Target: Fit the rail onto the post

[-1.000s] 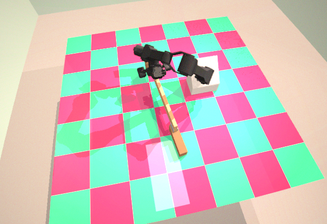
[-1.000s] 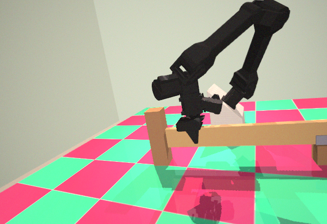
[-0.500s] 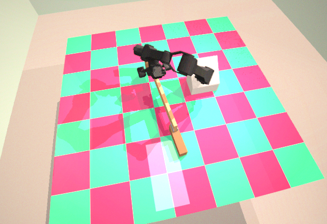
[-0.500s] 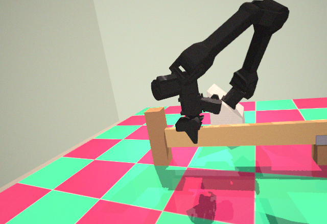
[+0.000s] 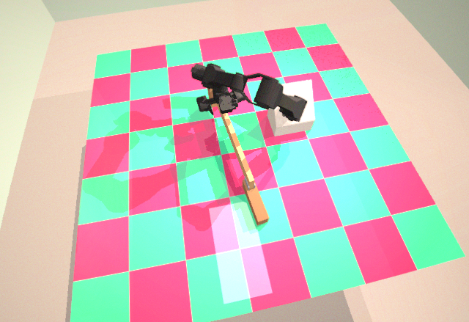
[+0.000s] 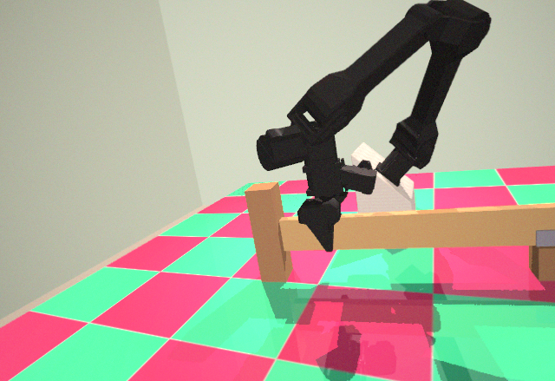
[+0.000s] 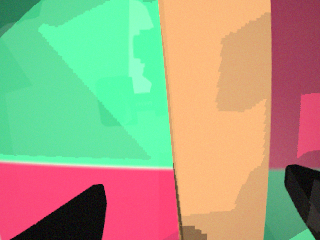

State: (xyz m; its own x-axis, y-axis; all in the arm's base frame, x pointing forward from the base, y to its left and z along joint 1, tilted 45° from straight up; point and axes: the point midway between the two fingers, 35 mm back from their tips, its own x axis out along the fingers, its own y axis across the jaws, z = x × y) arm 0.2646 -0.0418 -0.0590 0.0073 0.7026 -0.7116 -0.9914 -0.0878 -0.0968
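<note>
The long wooden rail (image 5: 237, 142) (image 6: 426, 228) (image 7: 214, 127) lies level above the table. Its near end sits flush against the short wooden post (image 6: 264, 233) (image 5: 209, 92); the pegs are hidden. Its far end rests in the grey bracket (image 5: 248, 183) (image 6: 545, 236) on the footboard block (image 5: 259, 206) (image 6: 543, 266). My gripper (image 6: 326, 237) (image 5: 221, 104) (image 7: 196, 185) is open and straddles the rail close to the post. In the wrist view both black fingers stand clear of the rail's sides.
The arm's white base block (image 5: 299, 121) (image 6: 385, 197) stands behind the rail, to the right of the post. The checkered mat (image 5: 341, 205) covers the table. Walls rise at the back and left.
</note>
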